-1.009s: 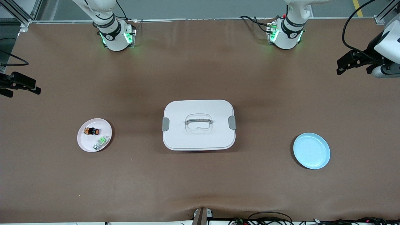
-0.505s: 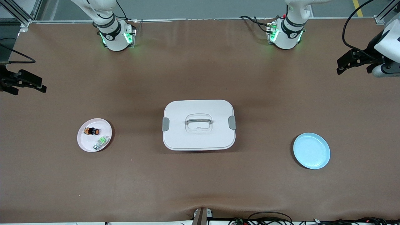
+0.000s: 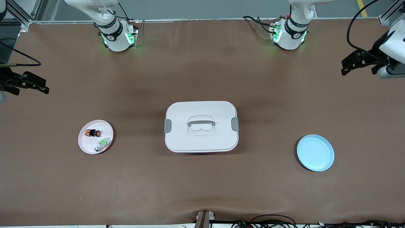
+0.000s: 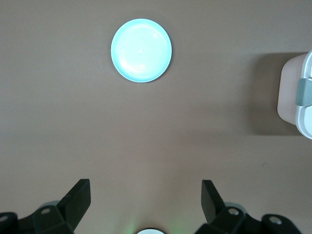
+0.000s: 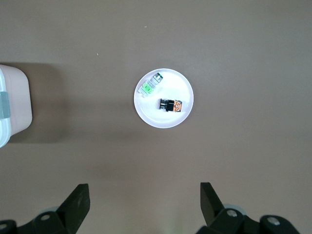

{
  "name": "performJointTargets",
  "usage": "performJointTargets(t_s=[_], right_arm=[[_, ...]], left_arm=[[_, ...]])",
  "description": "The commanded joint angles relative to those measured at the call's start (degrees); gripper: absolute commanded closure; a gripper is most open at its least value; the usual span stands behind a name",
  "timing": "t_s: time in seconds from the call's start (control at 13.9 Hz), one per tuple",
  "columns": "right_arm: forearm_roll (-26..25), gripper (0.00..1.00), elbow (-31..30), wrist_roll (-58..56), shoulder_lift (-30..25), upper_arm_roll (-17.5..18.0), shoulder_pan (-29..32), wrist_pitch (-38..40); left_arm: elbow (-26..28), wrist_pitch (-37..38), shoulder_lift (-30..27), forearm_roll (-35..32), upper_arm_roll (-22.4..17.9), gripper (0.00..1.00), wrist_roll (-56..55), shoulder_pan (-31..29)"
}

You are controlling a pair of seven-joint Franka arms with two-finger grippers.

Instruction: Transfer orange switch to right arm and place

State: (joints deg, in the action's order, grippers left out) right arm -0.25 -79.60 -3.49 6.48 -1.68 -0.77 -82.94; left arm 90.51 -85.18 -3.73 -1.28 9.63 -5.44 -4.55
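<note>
The orange switch (image 3: 93, 133) lies on its side on a small pink plate (image 3: 85, 143) toward the right arm's end of the table. It also shows in the right wrist view (image 5: 170, 105), on the plate (image 5: 165, 120). My right gripper (image 3: 39, 85) is open and empty, high over the table's edge at that end, apart from the plate; it also shows in its own wrist view (image 5: 144, 197). My left gripper (image 3: 348, 66) is open and empty, high over the table at the left arm's end, also seen in its wrist view (image 4: 145, 195).
A green-and-white clear component (image 3: 102, 145) lies beside the switch on the pink plate. A white lidded box (image 3: 201, 126) with a handle stands mid-table. An empty light-blue plate (image 3: 315, 153) lies toward the left arm's end, and shows in the left wrist view (image 4: 141, 50).
My right gripper has moved a little inward over the table from its edge. The left gripper has hardly moved. The switch and plates are where they were.
</note>
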Motion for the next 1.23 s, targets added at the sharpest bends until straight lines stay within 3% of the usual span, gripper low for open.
performJointTargets(t_s=[0.0,1.15], right_arm=[[-0.4,0.00,-5.6,-1.7,-4.4,-1.3,-0.6,-2.2],[0.3,0.00,-6.6,-1.7,-5.2,-1.4,-0.5,-3.3]], left_arm=[[1.0,0.1,-1.3,-1.0,0.0,0.00,1.3,-0.3],[0.1,0.4,-0.8,-0.9,0.0,0.00,1.7,-0.3]])
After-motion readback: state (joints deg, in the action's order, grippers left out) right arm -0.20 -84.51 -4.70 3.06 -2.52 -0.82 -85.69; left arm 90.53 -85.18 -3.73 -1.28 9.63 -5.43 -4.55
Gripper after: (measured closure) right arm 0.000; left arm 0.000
